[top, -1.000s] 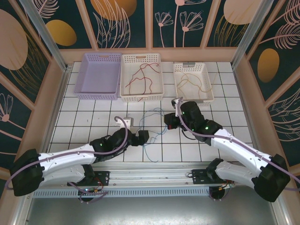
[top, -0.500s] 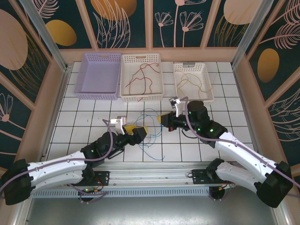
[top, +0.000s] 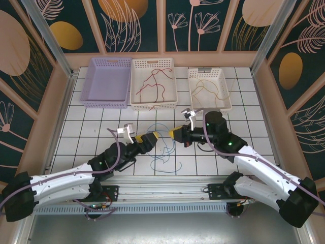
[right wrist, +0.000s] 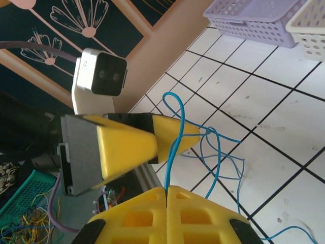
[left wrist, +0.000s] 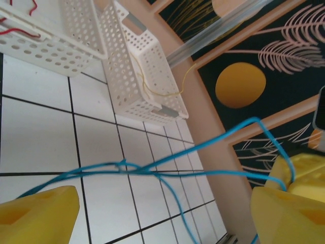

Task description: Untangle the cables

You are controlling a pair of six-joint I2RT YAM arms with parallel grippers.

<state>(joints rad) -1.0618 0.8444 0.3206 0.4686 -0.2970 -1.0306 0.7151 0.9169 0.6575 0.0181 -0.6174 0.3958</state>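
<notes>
A tangle of thin blue cables lies on the white tiled table, partly lifted. My right gripper is shut on one blue strand, which rises straight out of its closed yellow fingertips. My left gripper faces it closely from the left, open. In the left wrist view its yellow fingers stand wide apart, and blue strands stretch across the gap without touching either one. A red cable lies in the middle basket. A yellow-orange cable lies in the right basket.
Three baskets line the far edge: a lilac one, a white one and a smaller white one. Wooden walls enclose the table. Thick lilac cords run along both arms. A metal rail borders the near edge.
My left gripper has swung up, its jaws narrowing a little. The right gripper has moved left, drawing the blue strand up off the tiles.
</notes>
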